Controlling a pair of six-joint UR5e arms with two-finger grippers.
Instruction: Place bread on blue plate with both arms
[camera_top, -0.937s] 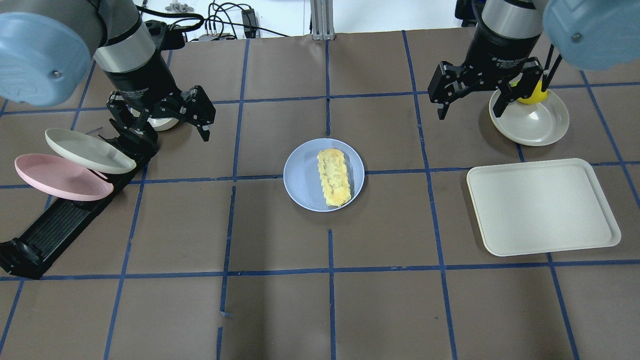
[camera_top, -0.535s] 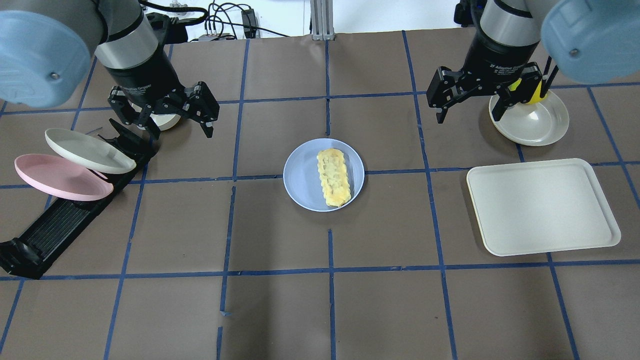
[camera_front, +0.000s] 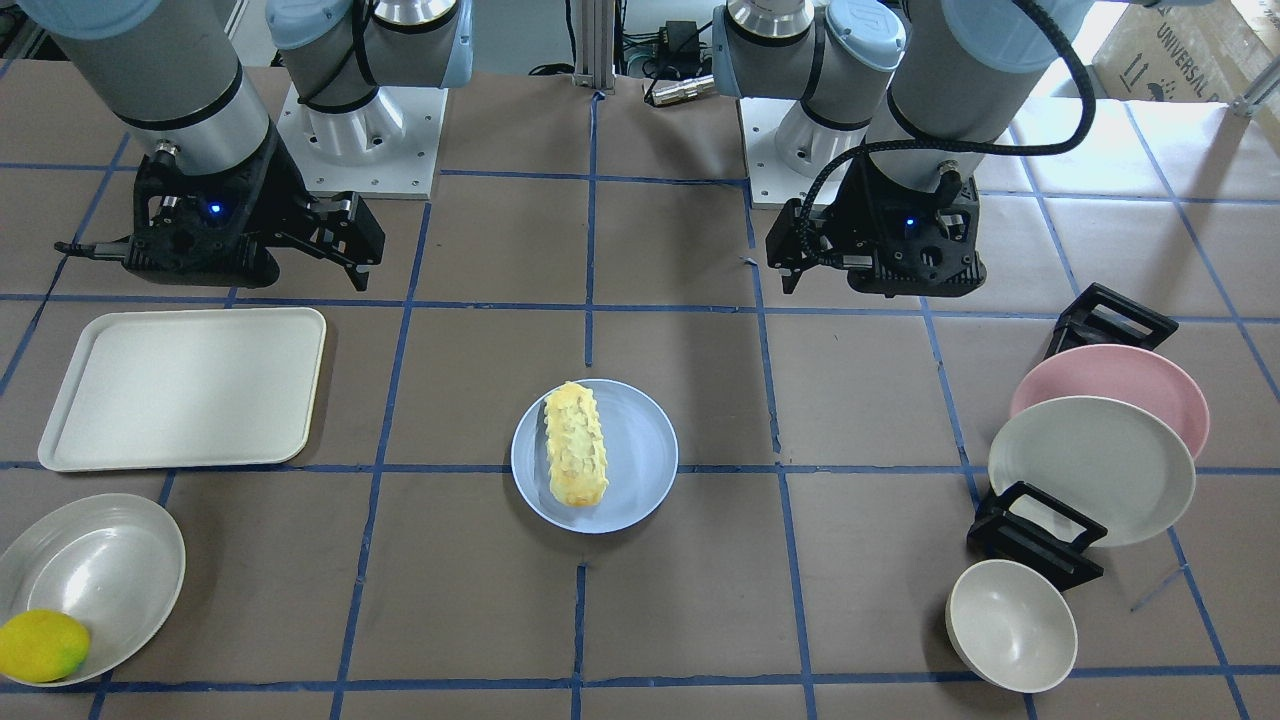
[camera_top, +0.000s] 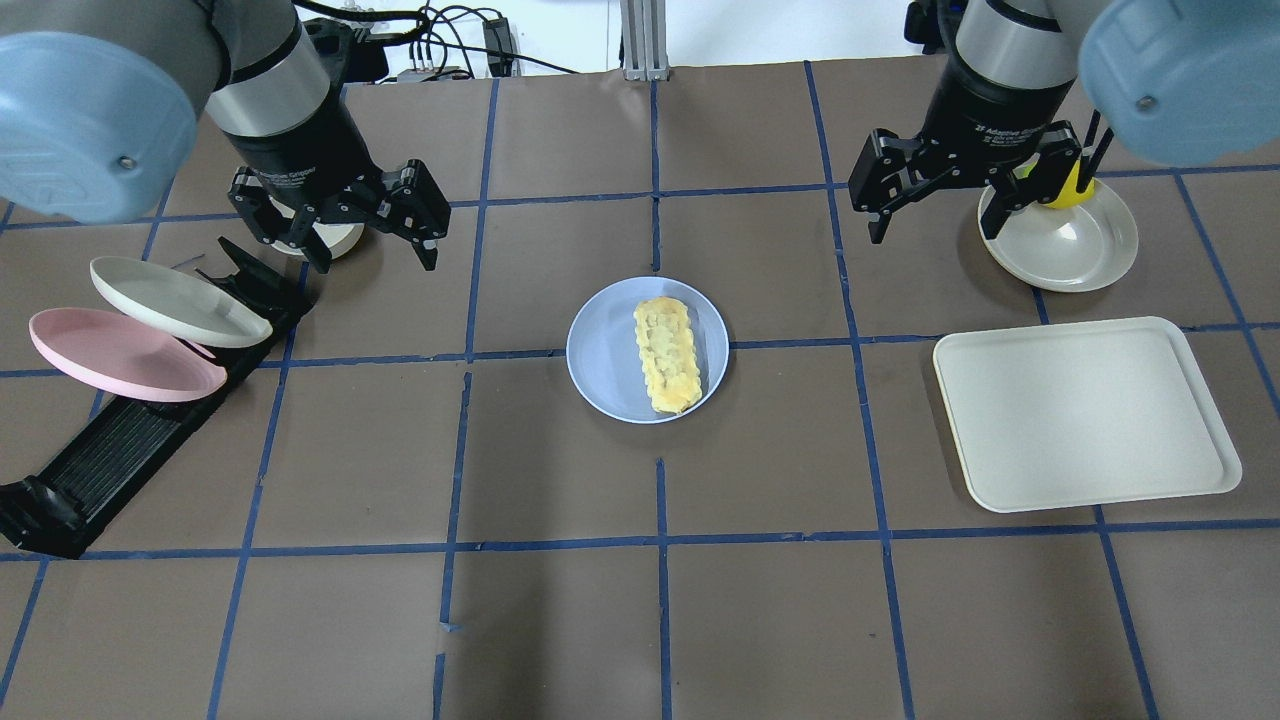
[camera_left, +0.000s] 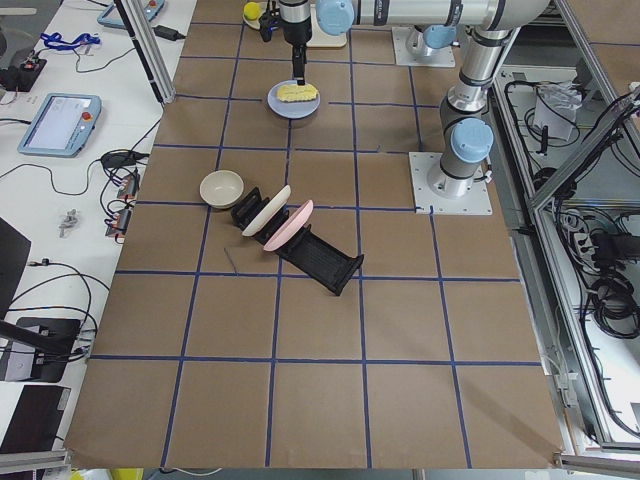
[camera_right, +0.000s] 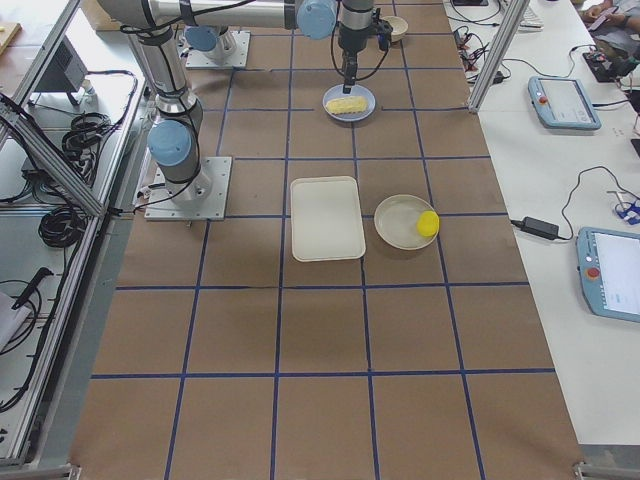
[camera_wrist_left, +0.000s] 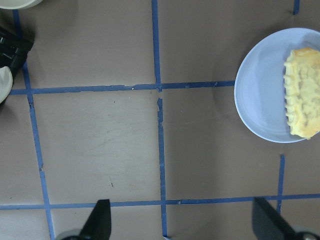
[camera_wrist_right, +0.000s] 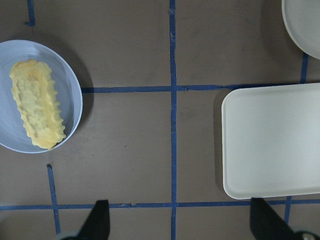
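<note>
bread (camera_top: 667, 355) is lying on the blue plate (camera_top: 605, 362) at frame center, while left fingers (camera_top: 420, 225) upper left and right fingers (camera_top: 872, 200) upper right are hovering spread wide, gripping nothing.

**Robot body.** You saw grey-silver tubes in the left arm (camera_top: 265, 75) and right arm (camera_top: 1010, 45), with pale-blue round joint caps (camera_top: 90, 100), each bearing a small screw. Left gripper (camera_top: 373, 260) and right gripper (camera_top: 932, 232) were black, white-lettered, blue-lit. A black ribbed cable (camera_front: 950, 148) looped along the left arm.
</note>
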